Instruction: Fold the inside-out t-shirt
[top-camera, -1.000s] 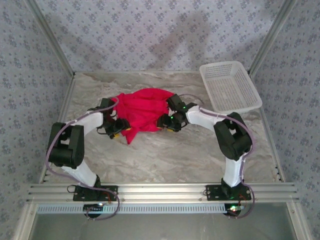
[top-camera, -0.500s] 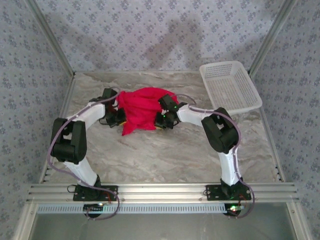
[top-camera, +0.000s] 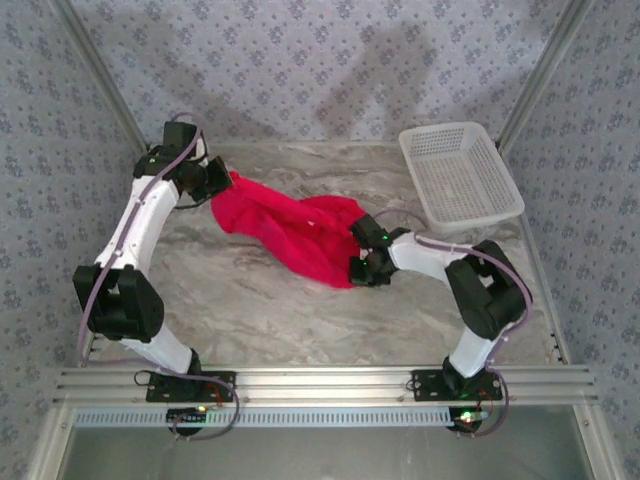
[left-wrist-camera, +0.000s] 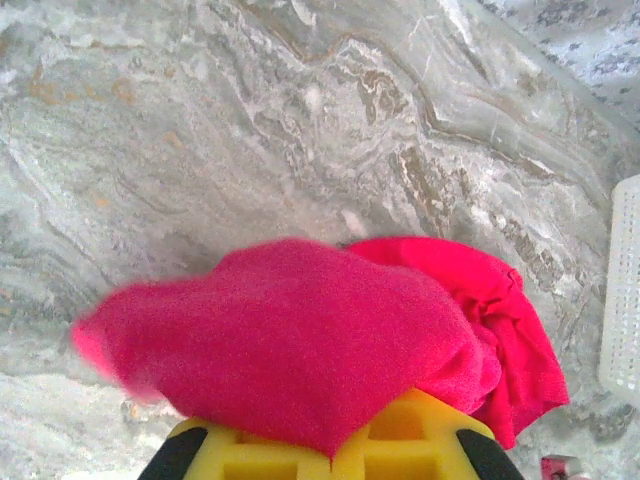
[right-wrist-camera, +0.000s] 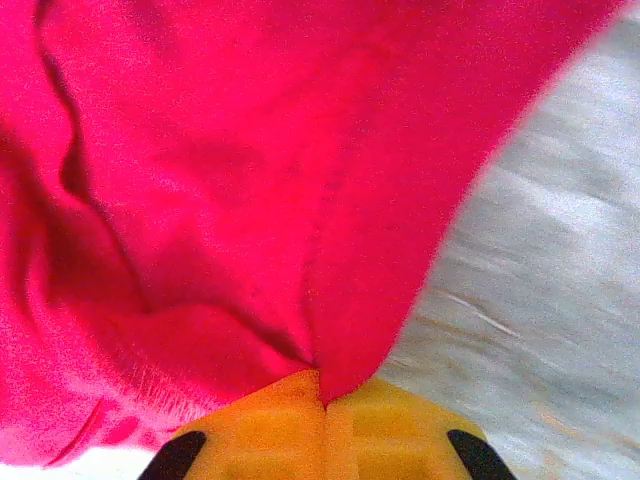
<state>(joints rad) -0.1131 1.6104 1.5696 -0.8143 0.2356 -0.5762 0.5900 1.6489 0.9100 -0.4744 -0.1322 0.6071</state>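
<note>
One red t-shirt (top-camera: 285, 228) is hanging stretched over the marble table (top-camera: 250, 310), near the white basket (top-camera: 460, 175). The left gripper (top-camera: 224, 183) is pinching its far, raised end; the right gripper (top-camera: 356, 271) is pinching its near, low end

Two arms, white link shells (top-camera: 140, 225), black joint housings (top-camera: 118, 305), pale lilac cables (top-camera: 83, 318) looped alongside, green LEDs (top-camera: 383, 238) at right wrist, black base plates (top-camera: 190, 385), yellow left gripper fingers (left-wrist-camera: 400, 440), orange-yellow right gripper fingers (right-wrist-camera: 380, 420), black corners.

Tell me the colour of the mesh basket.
The mesh basket is white; the top external view shows it best.
</note>
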